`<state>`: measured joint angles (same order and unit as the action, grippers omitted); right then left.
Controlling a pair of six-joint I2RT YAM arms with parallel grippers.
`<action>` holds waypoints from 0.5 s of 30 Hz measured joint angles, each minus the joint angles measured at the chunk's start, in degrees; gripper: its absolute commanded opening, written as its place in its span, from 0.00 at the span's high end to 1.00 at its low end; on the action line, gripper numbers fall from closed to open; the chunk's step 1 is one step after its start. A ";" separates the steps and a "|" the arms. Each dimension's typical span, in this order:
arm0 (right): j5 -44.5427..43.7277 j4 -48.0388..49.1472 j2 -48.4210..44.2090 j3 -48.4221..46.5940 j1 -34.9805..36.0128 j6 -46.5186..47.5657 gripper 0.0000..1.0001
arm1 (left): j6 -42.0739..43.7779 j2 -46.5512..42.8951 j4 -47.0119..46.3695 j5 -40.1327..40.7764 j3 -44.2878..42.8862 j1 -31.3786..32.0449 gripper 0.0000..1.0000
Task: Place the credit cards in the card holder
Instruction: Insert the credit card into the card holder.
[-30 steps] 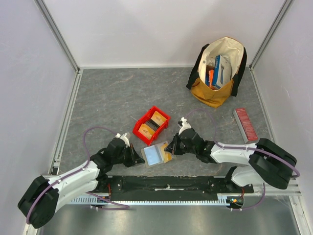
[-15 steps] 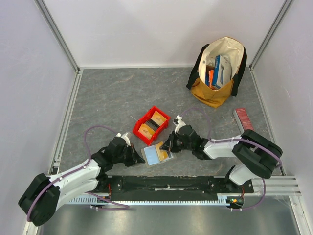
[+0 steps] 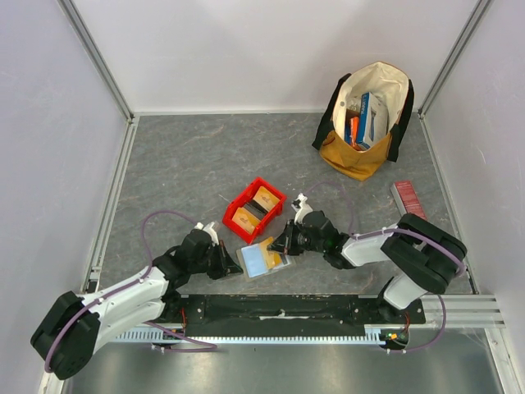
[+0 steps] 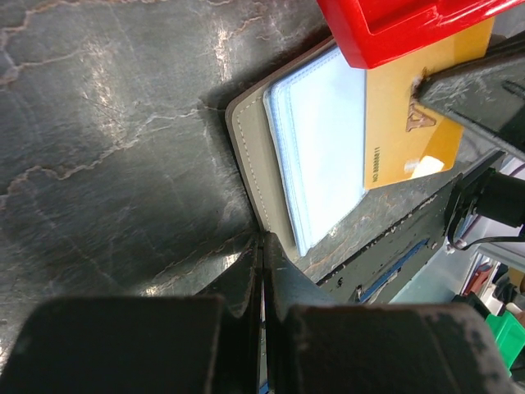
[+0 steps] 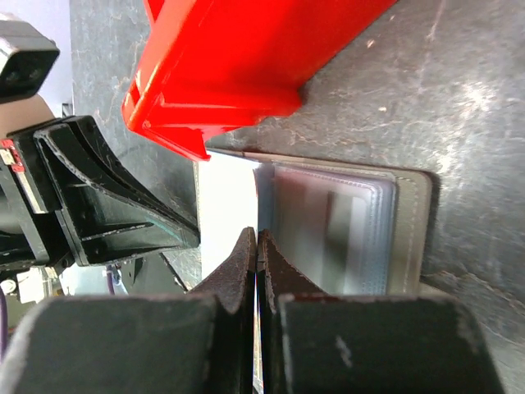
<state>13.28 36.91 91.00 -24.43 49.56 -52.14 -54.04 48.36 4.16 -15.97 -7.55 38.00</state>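
Note:
The card holder (image 3: 261, 261) lies open near the front edge, its grey rim (image 4: 248, 164) and clear sleeves (image 4: 320, 156) facing up. A pale blue card (image 3: 255, 262) shows in its left half. A tan credit card (image 3: 274, 250) slants over the right half, and in the left wrist view this card (image 4: 406, 131) sits under the right gripper's fingers (image 4: 476, 90). My right gripper (image 5: 258, 236) is shut on its edge, over the sleeves (image 5: 332, 238). Shut as well, the left gripper (image 4: 264, 240) touches the holder's left rim with its tips.
A red bin (image 3: 254, 209) holding tan cards stands just behind the card holder and close to both grippers. A long red ribbed box (image 3: 411, 208) lies at the right. A cloth bag (image 3: 367, 119) with colourful boxes stands at the back right.
My right gripper has slid a little left with the tan card, over the holder's sleeves. The left arm has hardly moved.

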 measured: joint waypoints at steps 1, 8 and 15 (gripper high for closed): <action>0.00 -0.07 -0.37 0.20 -0.42 0.04 1.00 | 0.09 -0.17 0.15 0.07 0.00 0.00 0.98; 0.07 -0.72 -3.52 0.48 -2.43 0.85 1.00 | 0.17 -0.68 0.68 0.52 0.00 0.00 0.98; 1.75 0.74 -0.63 0.85 -2.43 0.61 1.00 | 0.17 -0.63 0.66 0.52 0.00 0.00 0.98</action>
<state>15.03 37.65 90.37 -23.57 47.13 -51.53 -53.87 47.72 4.82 -15.44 -7.55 38.00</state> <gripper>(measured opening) 0.007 0.022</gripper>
